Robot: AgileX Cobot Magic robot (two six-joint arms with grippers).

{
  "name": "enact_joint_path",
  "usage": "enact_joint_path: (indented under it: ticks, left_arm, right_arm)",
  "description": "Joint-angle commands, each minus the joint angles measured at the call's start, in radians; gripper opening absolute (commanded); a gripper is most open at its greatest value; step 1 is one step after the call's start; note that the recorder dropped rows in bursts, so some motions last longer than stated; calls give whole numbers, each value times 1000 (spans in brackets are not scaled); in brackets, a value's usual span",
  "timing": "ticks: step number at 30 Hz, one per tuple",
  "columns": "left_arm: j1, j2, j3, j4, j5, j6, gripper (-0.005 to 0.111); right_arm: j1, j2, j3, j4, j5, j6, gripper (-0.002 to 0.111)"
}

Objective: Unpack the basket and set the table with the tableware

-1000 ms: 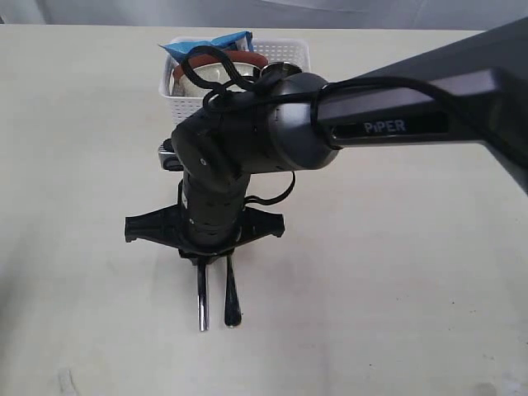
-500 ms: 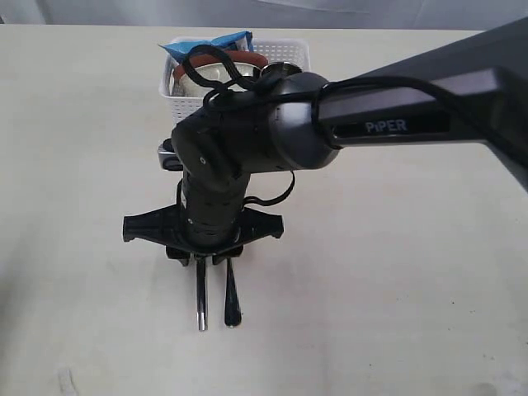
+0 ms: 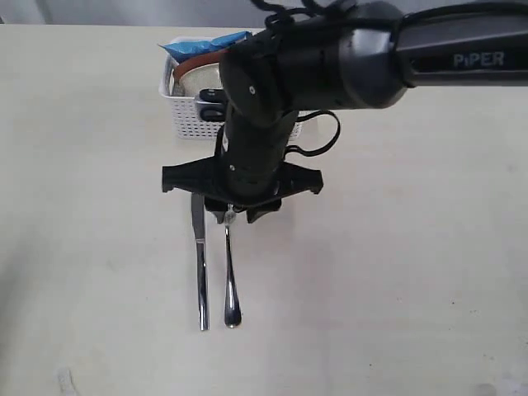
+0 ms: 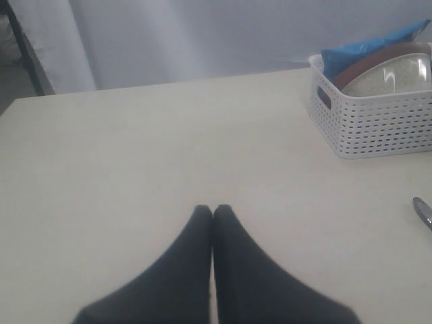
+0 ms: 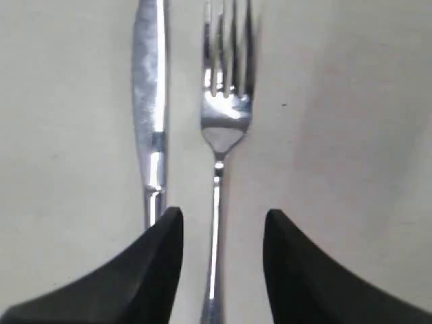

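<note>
A steel knife (image 3: 200,264) and fork (image 3: 230,276) lie side by side on the table (image 3: 396,289), in front of the white basket (image 3: 188,115). My right gripper (image 3: 239,214) hovers open over their far ends. In the right wrist view the fork (image 5: 219,121) runs down between the spread fingers of the gripper (image 5: 223,216), untouched, with the knife (image 5: 148,101) beside it. The basket (image 4: 378,121) holds a brown-red plate (image 4: 378,59) and a pale bowl (image 4: 395,77). My left gripper (image 4: 212,210) is shut and empty, well above bare table.
A blue snack packet (image 3: 206,41) sticks out of the basket's far end. The right arm's dark body (image 3: 330,58) covers the basket's right half in the exterior view. A steel cutlery end (image 4: 422,212) shows at the edge of the left wrist view.
The right gripper has opened and let go of the knife, then drawn back toward the basket. Knife and fork now lie more fully in view. The left gripper has not moved.
</note>
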Motion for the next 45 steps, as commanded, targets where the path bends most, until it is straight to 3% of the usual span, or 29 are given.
enact_joint_path:
  ticks: [1, 11, 23, 26, 31, 45]
  left_arm:
    - [-3, -4, 2, 0, -9, 1, 0]
    - [-3, -4, 2, 0, -9, 1, 0]
    - [-3, -4, 2, 0, -9, 1, 0]
    - [-3, -4, 2, 0, -9, 1, 0]
    - [-3, -4, 2, 0, -9, 1, 0]
    - [-3, -4, 2, 0, -9, 1, 0]
  right_arm:
    - [-34, -8, 17, -17, 30, -39, 38]
    - [-3, 21, 64, 82, -130, -176, 38]
    - [-5, 91, 64, 66, -138, -177, 38]
    - [-5, 91, 64, 66, -138, -183, 28]
    - [-5, 91, 64, 66, -139, -197, 0]
    - [-1, 90, 58, 157, -159, -202, 0]
